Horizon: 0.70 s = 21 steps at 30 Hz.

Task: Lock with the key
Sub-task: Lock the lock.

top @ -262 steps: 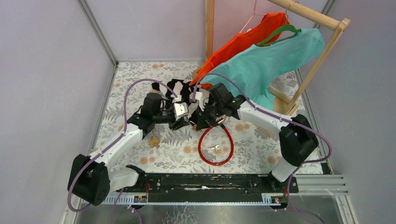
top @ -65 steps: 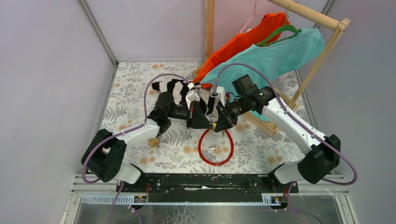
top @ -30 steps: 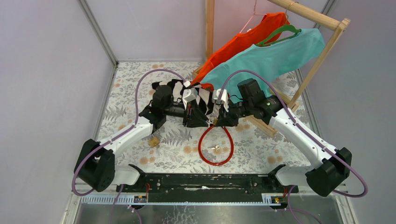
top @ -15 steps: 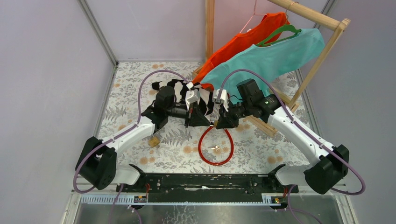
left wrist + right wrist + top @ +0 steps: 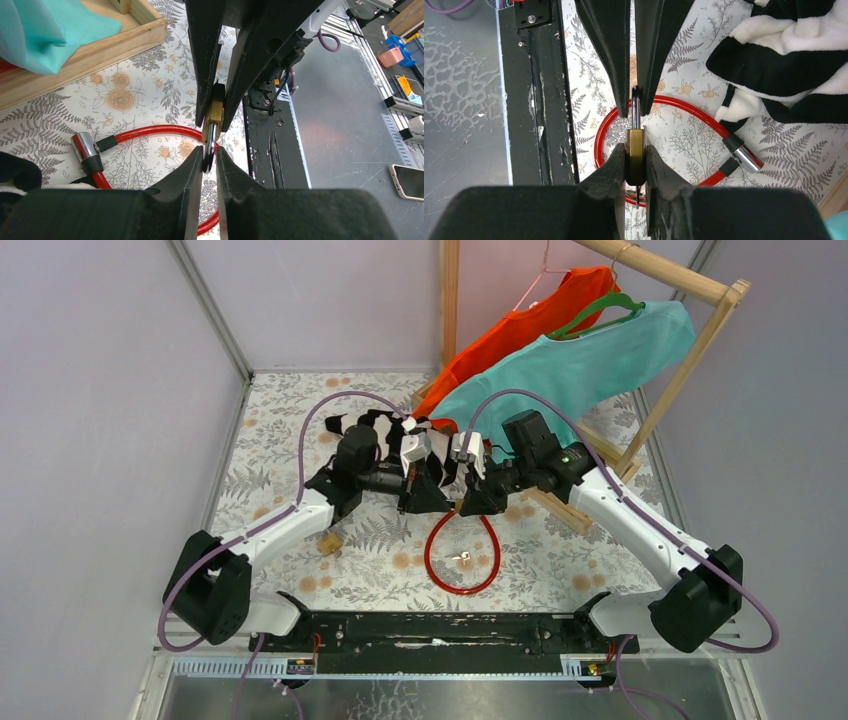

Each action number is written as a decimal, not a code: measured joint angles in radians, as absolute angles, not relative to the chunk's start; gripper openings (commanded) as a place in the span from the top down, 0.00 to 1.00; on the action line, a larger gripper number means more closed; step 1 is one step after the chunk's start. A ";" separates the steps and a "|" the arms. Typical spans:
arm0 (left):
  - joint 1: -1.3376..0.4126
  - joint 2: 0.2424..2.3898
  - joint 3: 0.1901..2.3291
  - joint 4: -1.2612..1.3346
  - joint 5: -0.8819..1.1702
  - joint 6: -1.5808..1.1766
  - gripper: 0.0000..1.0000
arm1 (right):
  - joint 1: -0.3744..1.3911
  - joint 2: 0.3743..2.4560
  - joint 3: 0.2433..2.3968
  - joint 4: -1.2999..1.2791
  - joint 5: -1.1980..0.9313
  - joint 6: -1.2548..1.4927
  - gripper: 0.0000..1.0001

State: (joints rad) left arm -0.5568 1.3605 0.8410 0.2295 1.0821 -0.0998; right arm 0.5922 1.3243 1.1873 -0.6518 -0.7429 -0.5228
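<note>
Currently the right claw (image 5: 636, 148) is clamped on the flat sides of the small brass padlock (image 5: 636, 137), which hangs in the air above the flower-patterned desk (image 5: 380, 570). The left claw (image 5: 209, 153) is set narrow and straddles the padlock's silver steel shackle (image 5: 636, 107). Whether its pads bear on the steel cannot be told.

Probable faults from this position:
- Slip: the shackle is thin and smooth. A partial grip on it would let it slide out under any push or pull.
- Rotation: the body is held on two small contact areas. An off-axis load from the left claw could swivel it out of line.
- Misfit: the red plastic-coated cable loop (image 5: 427, 552) and its chrome end fitting (image 5: 744, 156) lie on the desk, apart from the shackle.
- Key: the small silver key (image 5: 462, 558) lies inside the loop, held by neither claw.
</note>
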 measured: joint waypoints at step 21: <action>-0.553 1.362 0.857 0.223 1.124 -0.065 1.00 | 0.585 1.268 1.122 -0.542 -0.705 -0.493 0.40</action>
State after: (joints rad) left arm -0.5529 1.3617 0.8570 0.2226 1.1244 -0.0650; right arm 0.5854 1.2678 1.1217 -0.5423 -0.7048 -0.4934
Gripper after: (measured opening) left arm 0.034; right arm 0.540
